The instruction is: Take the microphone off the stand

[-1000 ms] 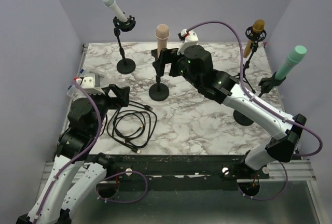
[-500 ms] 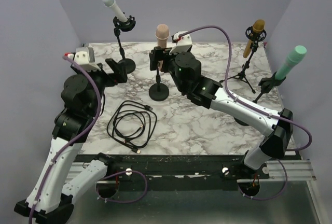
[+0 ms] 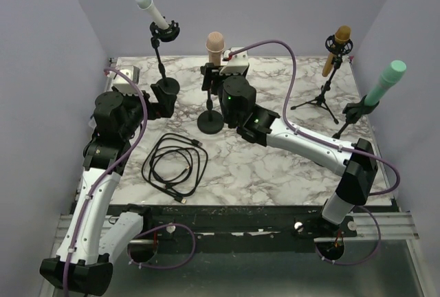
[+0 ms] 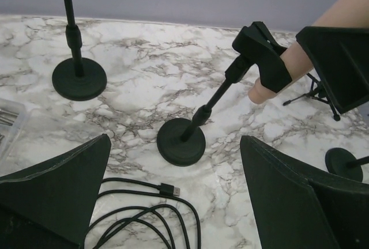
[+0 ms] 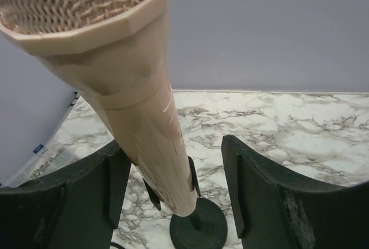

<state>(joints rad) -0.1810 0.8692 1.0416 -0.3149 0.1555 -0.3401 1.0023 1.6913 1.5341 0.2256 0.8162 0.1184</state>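
Top external view showed the right tool (image 3: 214, 73) reaching across the marble surface (image 3: 275, 163) to the peach microphone (image 3: 215, 41), which stood nearly upright in the round-footed stand (image 3: 210, 119) toward the back middle. The tool's 2 fingers sat just below the head, 1 on each side of the body. The left tool (image 3: 163, 96) hovered high to the left of that stand, near the coiled cable (image 3: 175, 166), holding nothing. Left wrist view looked out between its own wide-spread, empty fingers at the stand's base (image 4: 181, 141) and pole. The clip (image 4: 265, 59) wrapped round the microphone's lower end, and a finger of the right tool stood beside the body above it. Right wrist view gave the closest look: the microphone ran up between the 2 fingers. One pad (image 5: 112, 185) was touching or almost touching the body. The other pad (image 5: 230, 185) stood apart from it, with bare marble showing in the gap, so the jaws were at a middling width and not clamped. I judged the step in hand to be the grasp itself, with the microphone not yet freed. The next move called for a firm pinch on the body above the clip, then a pull along the microphone's own axis, up and out of the clip. The left tool was too high to steady the base if the stand tried to lift or tip.
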